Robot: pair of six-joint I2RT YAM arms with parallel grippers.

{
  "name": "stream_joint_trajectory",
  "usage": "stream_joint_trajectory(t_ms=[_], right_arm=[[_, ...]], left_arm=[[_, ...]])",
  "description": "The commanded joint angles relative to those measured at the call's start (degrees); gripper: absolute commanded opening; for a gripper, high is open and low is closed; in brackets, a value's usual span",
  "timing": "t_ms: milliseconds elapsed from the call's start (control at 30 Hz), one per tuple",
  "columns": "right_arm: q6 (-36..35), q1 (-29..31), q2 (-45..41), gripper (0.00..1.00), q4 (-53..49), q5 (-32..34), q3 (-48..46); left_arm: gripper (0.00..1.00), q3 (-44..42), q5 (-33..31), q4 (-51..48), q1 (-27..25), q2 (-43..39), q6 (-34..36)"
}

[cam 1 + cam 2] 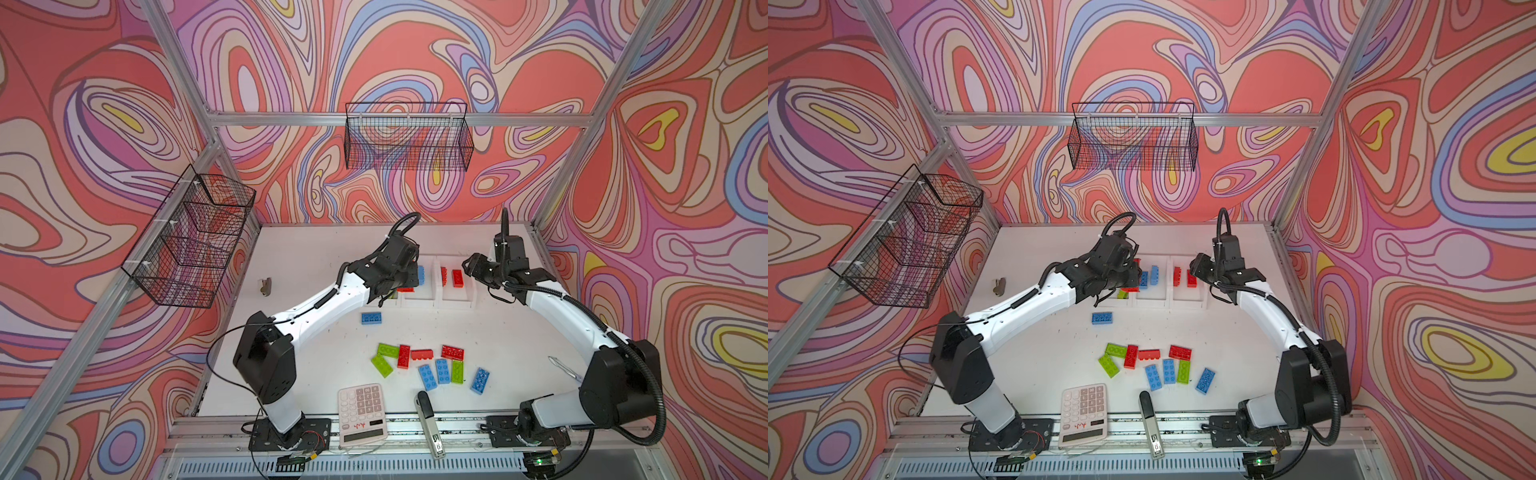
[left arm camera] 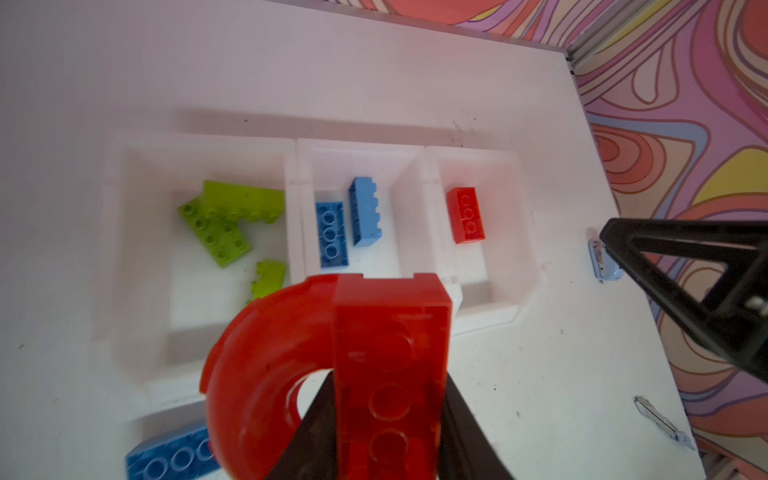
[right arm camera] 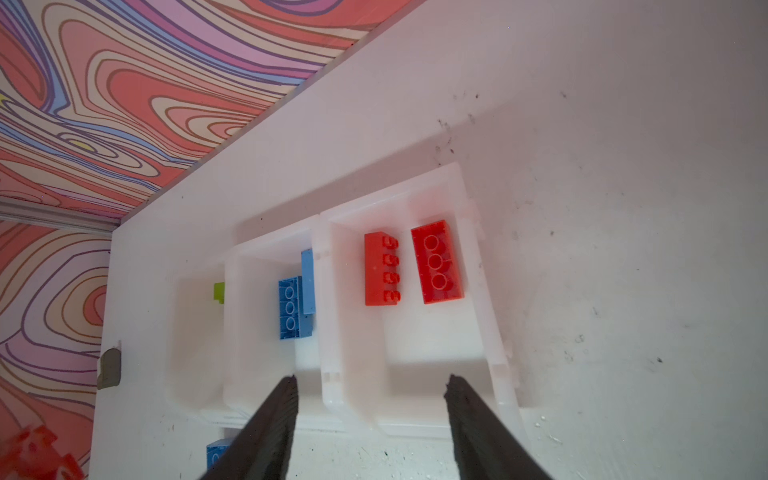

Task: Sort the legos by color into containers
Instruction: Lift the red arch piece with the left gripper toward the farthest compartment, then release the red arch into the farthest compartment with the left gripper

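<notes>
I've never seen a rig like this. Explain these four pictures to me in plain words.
This is a robot with two arms, the left arm and the right arm, each ending in a two-fingered gripper. Two pictures look down on the whole white table from overhead, side by side. The two others come from a camera on each wrist, looking along the fingers. At the back stand three joined white bins: one holds green bricks, the middle one blue bricks, the third red bricks. Nearer the front lie loose bricks of all three colours, a calculator and a stapler. The left gripper is closed on a red arch by the bins. The right gripper is open and empty, near the bins.
</notes>
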Motion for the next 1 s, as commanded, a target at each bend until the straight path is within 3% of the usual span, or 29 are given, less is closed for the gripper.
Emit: stream_joint_trajectory(t_ms=[0, 300, 700, 767, 967], right_arm=[[-0.93, -0.89, -2.49, 0.61, -1.51, 0.55, -2.71], [-0.09, -1.66, -5.52, 0.61, -1.66, 0.63, -6.61], [0.47, -5.26, -15.56, 0.62, -8.28, 7.10, -0.94], [0.54, -5.27, -15.92, 0.62, -8.54, 7.23, -0.58], [1.02, -5.28, -15.58, 0.62, -8.30, 6.38, -1.31]], left_arm=[[0.27, 6.58, 8.00, 4.34, -0.02, 6.06, 5.58], [0.28, 23.48, 19.29, 14.55, -1.58, 22.58, 9.19], [0.31, 37.48, 19.46, 11.58, -1.86, 35.51, 6.70], [0.35, 37.35, 18.42, 11.22, -1.89, 35.85, 6.31], [0.65, 36.35, 15.78, 8.49, -1.95, 35.15, 7.13]])
